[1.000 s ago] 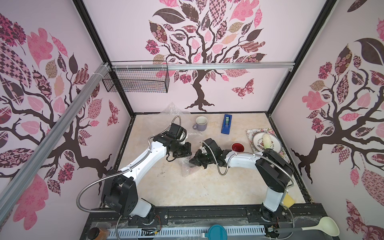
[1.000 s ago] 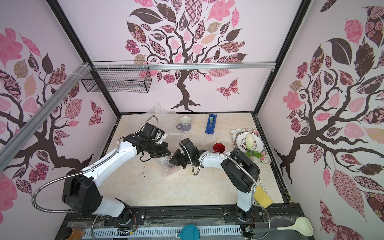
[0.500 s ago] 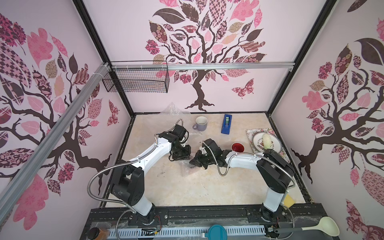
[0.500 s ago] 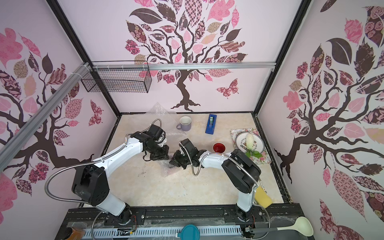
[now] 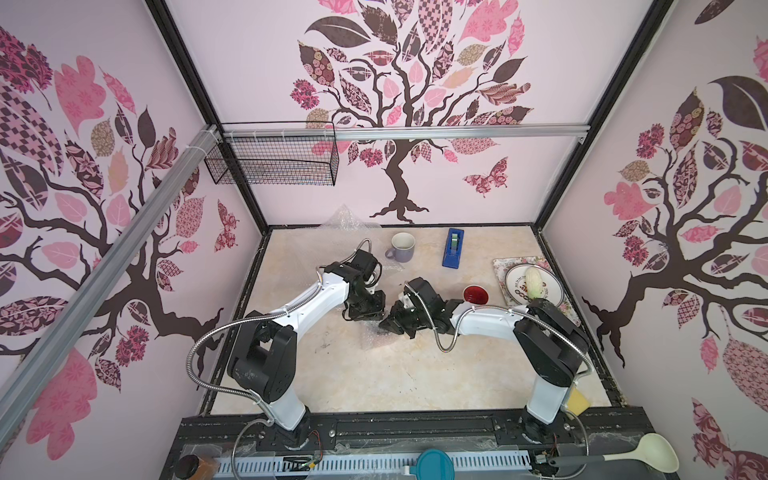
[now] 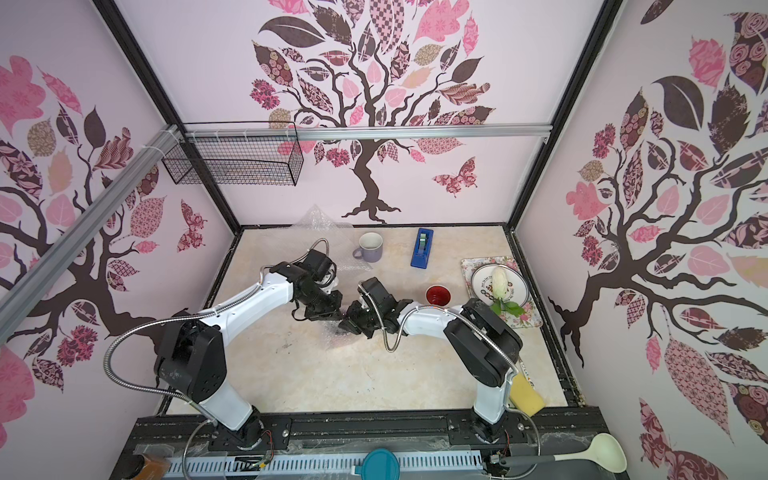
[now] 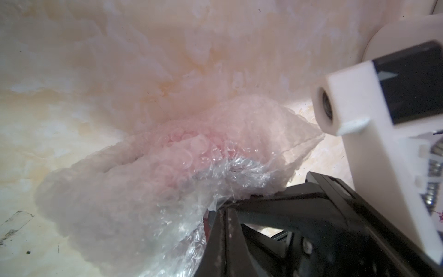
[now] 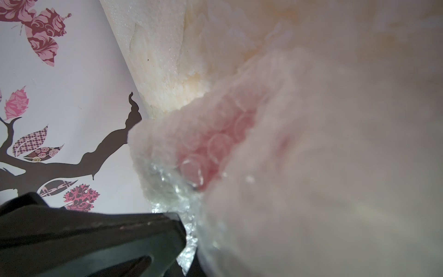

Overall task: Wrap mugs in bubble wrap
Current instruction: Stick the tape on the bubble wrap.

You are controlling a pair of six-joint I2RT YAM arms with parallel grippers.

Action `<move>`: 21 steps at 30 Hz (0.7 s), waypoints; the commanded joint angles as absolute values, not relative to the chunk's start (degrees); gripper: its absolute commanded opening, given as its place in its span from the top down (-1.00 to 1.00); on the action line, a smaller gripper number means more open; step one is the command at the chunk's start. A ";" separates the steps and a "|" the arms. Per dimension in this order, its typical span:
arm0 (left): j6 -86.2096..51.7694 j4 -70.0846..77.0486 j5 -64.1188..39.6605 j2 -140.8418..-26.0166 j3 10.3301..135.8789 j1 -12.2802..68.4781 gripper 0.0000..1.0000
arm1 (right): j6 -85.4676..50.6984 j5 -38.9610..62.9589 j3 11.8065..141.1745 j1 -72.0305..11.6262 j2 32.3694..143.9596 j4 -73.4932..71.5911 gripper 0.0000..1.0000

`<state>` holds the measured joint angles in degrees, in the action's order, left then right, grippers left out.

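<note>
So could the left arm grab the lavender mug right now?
Probably not yet: its claw is shut on the wrap. The mug stands close by with nothing tall between, so once it lets go, likely yes.

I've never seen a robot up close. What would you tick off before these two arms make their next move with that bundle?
1. Is the left gripper clamped on the bubble wrap? Ok.
2. Is the right gripper clamped on the same wrap? Ok.
3. Is the mug inside fully covered? Cannot tell; only a red blur shows through.
4. Is the bundle taped shut? Cannot tell; the tape dispenser stands apart from both arms.
5. Are the other mugs wrapped? Not ok; the lavender mug and the red-lined mug stand bare.
6. Is more wrap on hand? Ok; a spare sheet lies in the back corner.
</note>
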<state>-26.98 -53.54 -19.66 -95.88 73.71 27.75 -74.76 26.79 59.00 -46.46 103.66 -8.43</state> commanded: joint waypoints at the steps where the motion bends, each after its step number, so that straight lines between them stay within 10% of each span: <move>1: -25.81 -53.42 -20.96 -97.31 77.05 27.67 1.00 | -74.65 25.55 60.64 -46.87 102.29 -4.31 1.00; 21: -23.59 -54.44 -15.76 -103.92 81.80 26.45 1.00 | -75.23 25.93 62.32 -46.85 103.93 -5.78 1.00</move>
